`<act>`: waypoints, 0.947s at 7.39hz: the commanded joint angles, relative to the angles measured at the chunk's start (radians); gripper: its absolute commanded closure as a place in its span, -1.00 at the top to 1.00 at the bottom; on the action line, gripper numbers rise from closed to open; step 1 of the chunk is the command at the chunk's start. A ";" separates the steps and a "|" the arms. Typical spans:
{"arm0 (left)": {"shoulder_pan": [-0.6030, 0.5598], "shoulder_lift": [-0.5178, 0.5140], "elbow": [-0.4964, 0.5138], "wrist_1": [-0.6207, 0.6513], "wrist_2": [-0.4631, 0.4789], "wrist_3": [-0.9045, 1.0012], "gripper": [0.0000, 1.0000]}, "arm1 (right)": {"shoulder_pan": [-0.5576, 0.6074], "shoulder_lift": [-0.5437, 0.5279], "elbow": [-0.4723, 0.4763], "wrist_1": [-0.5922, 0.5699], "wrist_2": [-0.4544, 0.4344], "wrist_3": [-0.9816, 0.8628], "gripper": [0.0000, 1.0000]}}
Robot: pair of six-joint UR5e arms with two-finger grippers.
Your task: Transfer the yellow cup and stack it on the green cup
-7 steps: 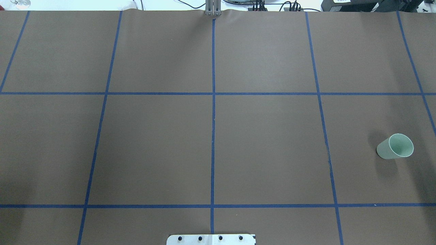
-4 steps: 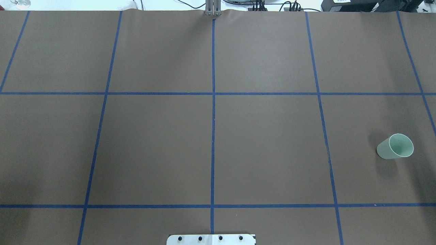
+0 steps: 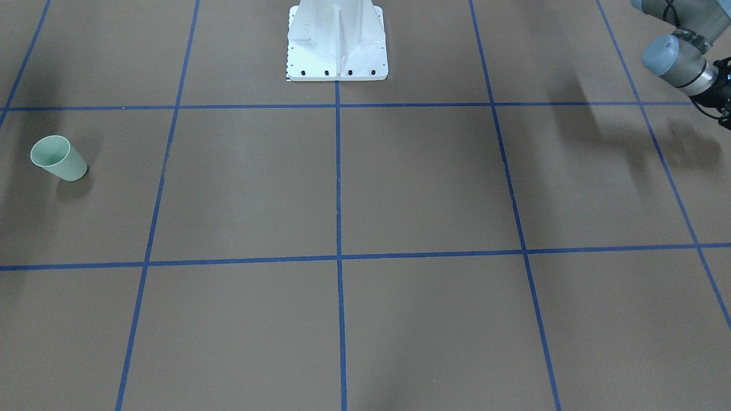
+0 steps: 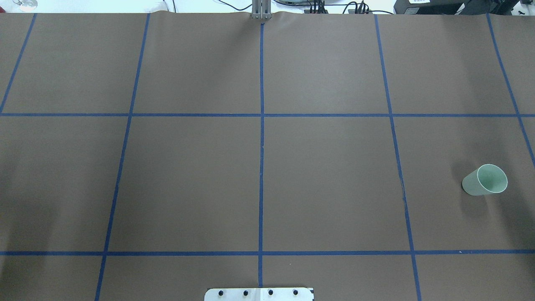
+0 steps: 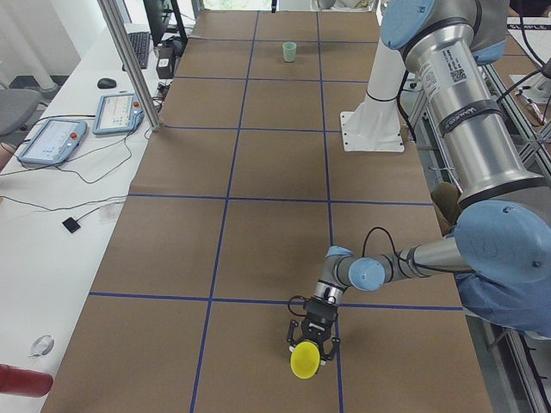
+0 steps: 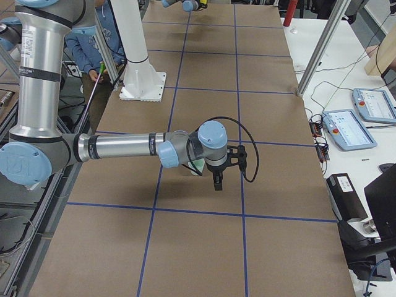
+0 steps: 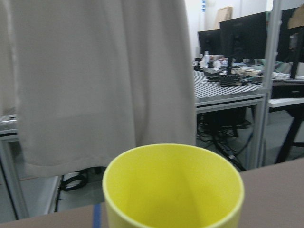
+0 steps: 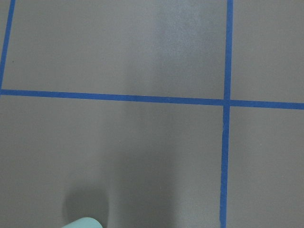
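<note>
Plainly, we had the left gripper (image 5: 312, 344) low at our left end of the table (image 4: 326, 175), turned sideways and holding the yellow cup (image 5: 303, 361). The cup was held in the air above the brown cover near that end, outside the overhead view. The gripper body sat right against the cup, and its wrist camera looked straight over the cup's open mouth, so we judged the cup already picked up and being carried. The fingers were pressed to the wall. The side-on approach made sense to us: a tapered tumbler is easiest taken across its wall, and that leaves its base free to drop into another cup.

The green cup (image 4: 485, 179) stood mouth up at the opposite end, on our right, well apart from the yellow one. That spacing explained the word transfer. We judged that neither arm could cover the whole run alone, so the cup would likely need passing across. The right gripper (image 6: 218, 182) hung pointing down over the table near the green cup, whose rim just showed at the bottom edge of its wrist view. That gripper stood wide open.

We counted one yellow cup, one green cup, two arms and two grippers. Nothing was stacked yet.
</note>
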 commanded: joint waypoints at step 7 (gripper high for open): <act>-0.151 -0.777 0.148 -0.893 -0.022 1.314 -0.24 | -0.068 0.040 0.004 0.004 0.016 -0.001 1.00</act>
